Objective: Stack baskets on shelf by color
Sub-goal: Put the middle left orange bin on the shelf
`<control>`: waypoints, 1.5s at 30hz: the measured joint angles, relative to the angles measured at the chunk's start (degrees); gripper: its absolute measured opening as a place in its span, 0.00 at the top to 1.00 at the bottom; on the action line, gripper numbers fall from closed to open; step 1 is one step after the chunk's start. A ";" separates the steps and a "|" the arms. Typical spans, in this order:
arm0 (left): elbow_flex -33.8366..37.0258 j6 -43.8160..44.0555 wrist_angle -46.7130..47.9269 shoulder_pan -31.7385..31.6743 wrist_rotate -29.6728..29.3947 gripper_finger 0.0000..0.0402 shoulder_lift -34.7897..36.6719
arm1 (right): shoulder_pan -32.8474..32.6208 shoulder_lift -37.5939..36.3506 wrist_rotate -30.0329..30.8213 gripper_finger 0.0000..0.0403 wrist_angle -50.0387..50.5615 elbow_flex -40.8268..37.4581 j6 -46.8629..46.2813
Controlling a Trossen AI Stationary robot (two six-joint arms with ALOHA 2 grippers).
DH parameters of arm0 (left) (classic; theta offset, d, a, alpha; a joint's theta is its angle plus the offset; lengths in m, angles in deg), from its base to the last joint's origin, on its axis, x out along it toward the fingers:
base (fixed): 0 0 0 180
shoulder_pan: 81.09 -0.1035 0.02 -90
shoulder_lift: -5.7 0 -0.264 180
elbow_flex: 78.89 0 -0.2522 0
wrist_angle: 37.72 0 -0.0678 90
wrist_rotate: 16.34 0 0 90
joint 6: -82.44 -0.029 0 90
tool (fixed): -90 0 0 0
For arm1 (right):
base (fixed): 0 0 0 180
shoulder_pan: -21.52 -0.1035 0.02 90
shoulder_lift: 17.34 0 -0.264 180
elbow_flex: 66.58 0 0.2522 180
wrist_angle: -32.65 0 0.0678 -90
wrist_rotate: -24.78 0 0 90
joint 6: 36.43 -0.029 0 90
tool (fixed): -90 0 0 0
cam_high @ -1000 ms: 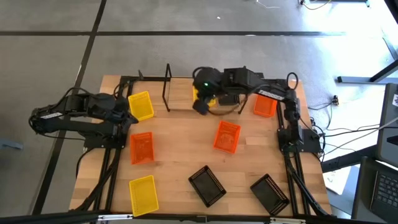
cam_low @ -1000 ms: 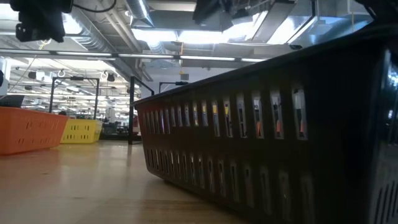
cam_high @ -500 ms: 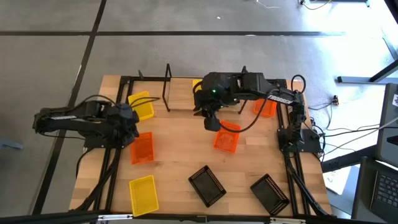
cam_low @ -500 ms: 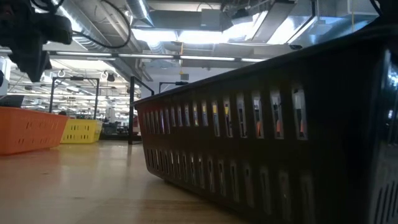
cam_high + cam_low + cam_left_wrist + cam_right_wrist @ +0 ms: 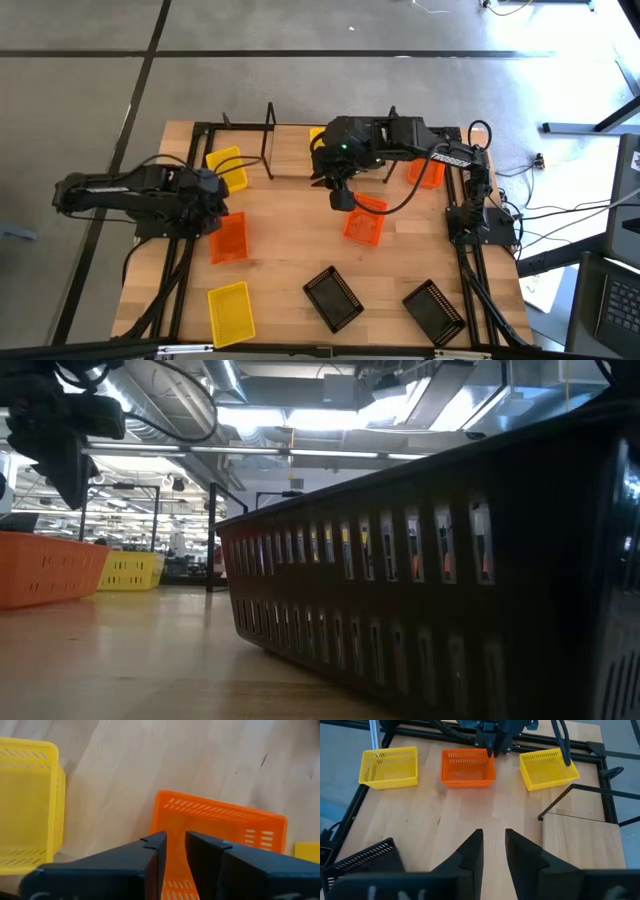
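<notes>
1. While the left tool (image 5: 172, 851) hovers over the orange basket (image 5: 216, 830) on the table (image 5: 290, 210) — fingers a narrow gap apart, gripping nothing — aim them astride one wall.
2. Right tool (image 5: 492, 849) — likewise empty, waits beside the shelf (image 5: 582, 840).

On the wooden bench (image 5: 290, 240), 8 baskets are seen: 3 yellow, 3 orange, 2 black, plus the shelf (image 5: 290, 160).
</notes>
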 joint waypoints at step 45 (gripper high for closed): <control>-4.22 7.42 -4.23 0.00 -0.20 0.85 -21.03 | 0.00 0.00 -0.09 0.81 0.46 0.00 0.28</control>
